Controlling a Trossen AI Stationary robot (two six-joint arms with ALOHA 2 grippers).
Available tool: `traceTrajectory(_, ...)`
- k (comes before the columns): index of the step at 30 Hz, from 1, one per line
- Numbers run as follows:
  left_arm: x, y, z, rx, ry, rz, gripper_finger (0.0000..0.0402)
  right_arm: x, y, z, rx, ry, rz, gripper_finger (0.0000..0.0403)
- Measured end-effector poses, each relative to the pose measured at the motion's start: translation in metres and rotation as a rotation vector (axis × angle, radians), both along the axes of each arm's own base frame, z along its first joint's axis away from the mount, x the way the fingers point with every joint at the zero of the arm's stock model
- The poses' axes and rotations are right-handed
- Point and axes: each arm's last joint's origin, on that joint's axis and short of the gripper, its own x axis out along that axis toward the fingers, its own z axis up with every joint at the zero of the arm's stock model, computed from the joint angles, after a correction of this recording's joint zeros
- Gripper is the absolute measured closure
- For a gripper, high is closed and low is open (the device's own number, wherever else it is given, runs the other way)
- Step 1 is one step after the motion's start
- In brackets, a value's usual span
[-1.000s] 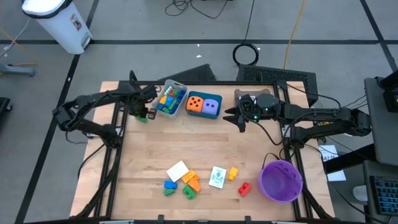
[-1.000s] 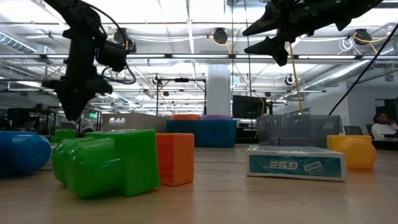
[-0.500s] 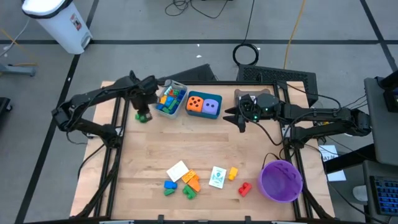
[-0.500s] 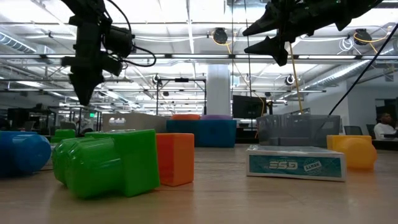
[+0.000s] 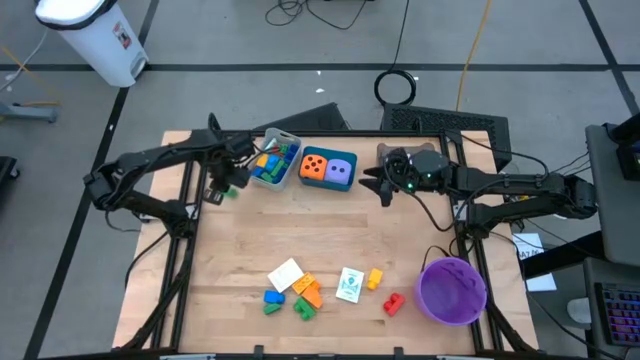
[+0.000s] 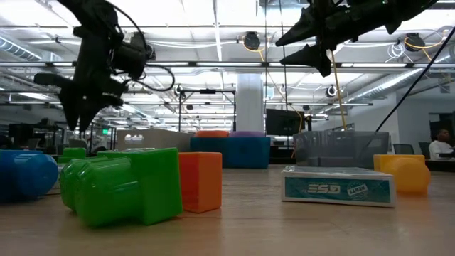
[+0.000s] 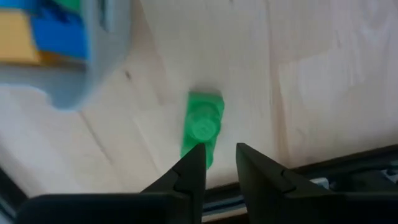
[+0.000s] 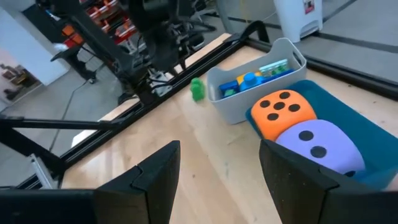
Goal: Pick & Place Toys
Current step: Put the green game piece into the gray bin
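Wooden table (image 5: 300, 225): green brick (image 7: 203, 127) lies just ahead of the left gripper (image 7: 217, 163), fingers narrowly apart, empty. Right gripper (image 8: 217, 165) hovers wide beside the dice tray (image 5: 328, 184).

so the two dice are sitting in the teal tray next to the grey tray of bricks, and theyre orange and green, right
Not quite: the dice are orange and purple, not green. The high view shows them side by side in the teal tray, next to the grey tray of bricks, and the right wrist view confirms the colours. The only green things nearby are bricks, in the grey tray and on the table.
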Motion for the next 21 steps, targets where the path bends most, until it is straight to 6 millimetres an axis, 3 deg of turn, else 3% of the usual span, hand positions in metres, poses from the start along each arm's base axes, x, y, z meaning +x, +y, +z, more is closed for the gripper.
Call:
traceTrajectory(6, -0.009, -0.002, -0.023, 0.036, 0.065, 0.012, 0.0245, 0.0, 0.0, 0.0, -0.001, 0.0, -0.004, 0.0191)
traceTrajectory(14, -0.008, -0.001, -0.027, 0.043, 0.046, -0.007, 0.014, 0.0, 0.0, 0.0, -0.002, 0.001, -0.008, 0.0191)
traceTrajectory(21, -0.009, -0.002, -0.041, 0.066, 0.022, -0.028, 0.0093, 0.0, 0.0, 0.0, -0.002, 0.001, -0.009, 0.0191)
